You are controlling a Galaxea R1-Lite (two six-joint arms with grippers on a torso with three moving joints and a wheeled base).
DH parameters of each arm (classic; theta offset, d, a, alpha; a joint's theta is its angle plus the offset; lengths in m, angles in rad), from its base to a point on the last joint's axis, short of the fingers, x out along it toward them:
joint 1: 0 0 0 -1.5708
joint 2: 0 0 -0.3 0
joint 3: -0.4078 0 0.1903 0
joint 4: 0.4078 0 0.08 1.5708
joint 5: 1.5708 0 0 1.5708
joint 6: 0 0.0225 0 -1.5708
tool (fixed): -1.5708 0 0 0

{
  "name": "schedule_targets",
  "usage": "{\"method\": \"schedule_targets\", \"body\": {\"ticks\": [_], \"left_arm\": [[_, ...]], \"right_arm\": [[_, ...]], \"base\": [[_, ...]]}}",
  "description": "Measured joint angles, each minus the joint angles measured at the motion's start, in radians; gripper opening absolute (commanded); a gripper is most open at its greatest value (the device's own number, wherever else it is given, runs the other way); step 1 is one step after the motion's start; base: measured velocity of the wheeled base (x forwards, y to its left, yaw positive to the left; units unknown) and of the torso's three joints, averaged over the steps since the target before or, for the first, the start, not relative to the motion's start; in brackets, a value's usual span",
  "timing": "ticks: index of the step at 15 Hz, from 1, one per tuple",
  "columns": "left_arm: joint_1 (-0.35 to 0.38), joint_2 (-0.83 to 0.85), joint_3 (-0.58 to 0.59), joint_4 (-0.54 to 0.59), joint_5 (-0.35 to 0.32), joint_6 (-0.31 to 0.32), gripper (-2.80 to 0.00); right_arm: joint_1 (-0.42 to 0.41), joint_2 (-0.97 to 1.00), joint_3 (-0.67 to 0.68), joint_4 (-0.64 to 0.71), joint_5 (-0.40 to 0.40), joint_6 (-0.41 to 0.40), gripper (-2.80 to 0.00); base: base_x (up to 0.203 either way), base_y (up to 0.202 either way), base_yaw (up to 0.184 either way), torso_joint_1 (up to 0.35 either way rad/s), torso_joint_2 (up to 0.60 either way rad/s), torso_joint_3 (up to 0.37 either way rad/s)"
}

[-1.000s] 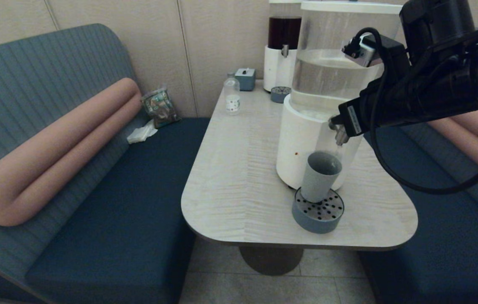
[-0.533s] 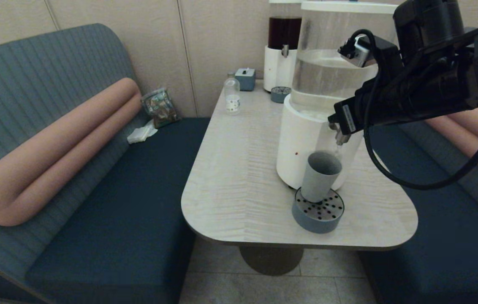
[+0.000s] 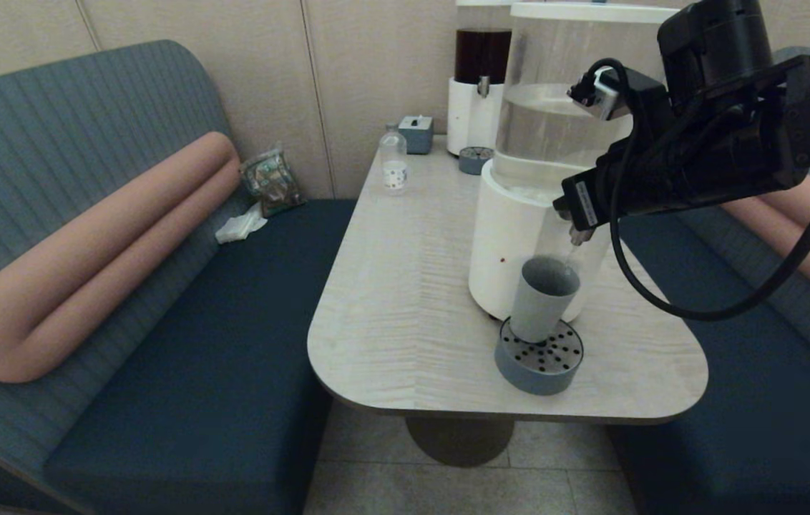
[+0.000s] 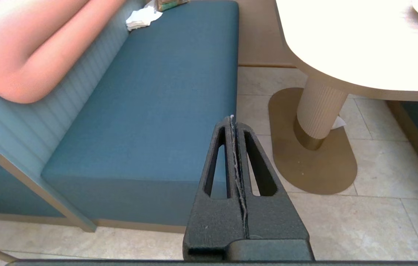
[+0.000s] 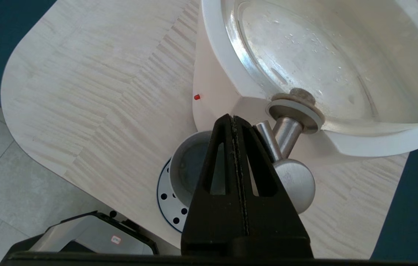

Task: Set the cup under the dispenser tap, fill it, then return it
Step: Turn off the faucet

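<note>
The grey-blue cup (image 3: 543, 299) stands upright on the low round perforated tray (image 3: 539, 365), right under the brushed-steel dispenser tap (image 3: 577, 232) of the large white-based dispenser (image 3: 512, 243). My right gripper (image 3: 567, 209) presses against the tap's lever, shut with nothing between its fingers. In the right wrist view the shut right gripper (image 5: 233, 117) lies beside the angled tap (image 5: 270, 138) and its round knob (image 5: 294, 181), above the open cup (image 5: 188, 168). My left gripper (image 4: 233, 119) is shut and empty, parked low by the bench.
At the table's far end stand a small clear bottle (image 3: 393, 168), a grey box (image 3: 416, 133), a second small tray (image 3: 475, 159) and the dark-liquid dispenser (image 3: 480, 79). Blue benches flank the table (image 3: 405, 307); its front edge is just past the tray.
My right arm has shifted a little to the left, keeping the shut gripper at the tap. The cup and tray have not moved.
</note>
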Motion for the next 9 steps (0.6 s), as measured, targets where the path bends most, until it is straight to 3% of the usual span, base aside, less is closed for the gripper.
{"method": "schedule_targets", "body": {"ticks": [9], "left_arm": [[0.0, 0.0, 0.0, 0.0, 0.0, 0.0, -2.8]], "right_arm": [[-0.026, 0.002, -0.013, -0.003, -0.001, -0.013, -2.8]], "base": [[0.0, 0.0, 0.0, 0.0, 0.0, 0.0]]}}
